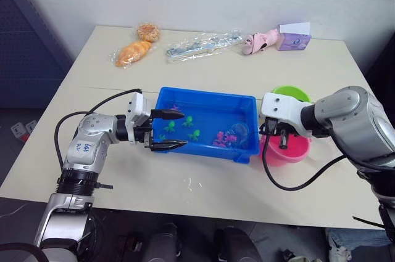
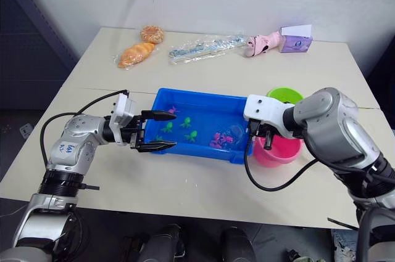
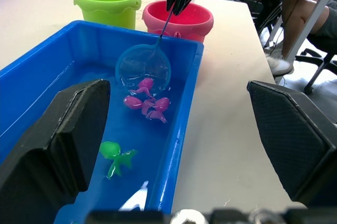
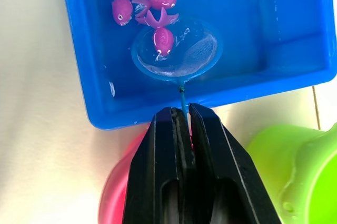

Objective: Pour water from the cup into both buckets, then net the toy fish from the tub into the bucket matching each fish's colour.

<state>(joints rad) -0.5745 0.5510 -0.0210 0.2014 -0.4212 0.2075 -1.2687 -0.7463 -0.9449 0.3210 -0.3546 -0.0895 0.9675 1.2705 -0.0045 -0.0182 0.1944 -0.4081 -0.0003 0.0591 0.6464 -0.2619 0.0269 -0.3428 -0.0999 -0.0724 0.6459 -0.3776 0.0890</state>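
My right gripper (image 4: 180,116) clamps thin net (image 4: 176,52) handle; round mesh hoop dips in glossy blue tub (image 1: 247,105), right end, under one pink fish (image 4: 162,39). My left gripper (image 1: 170,129) spread wide at tub's left rim. Pink bucket (image 1: 290,151) right of tub.

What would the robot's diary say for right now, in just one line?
phase: netting pink fish | right gripper: shut on net handle | net: in tub, one pink fish inside | left gripper: open, at tub's end
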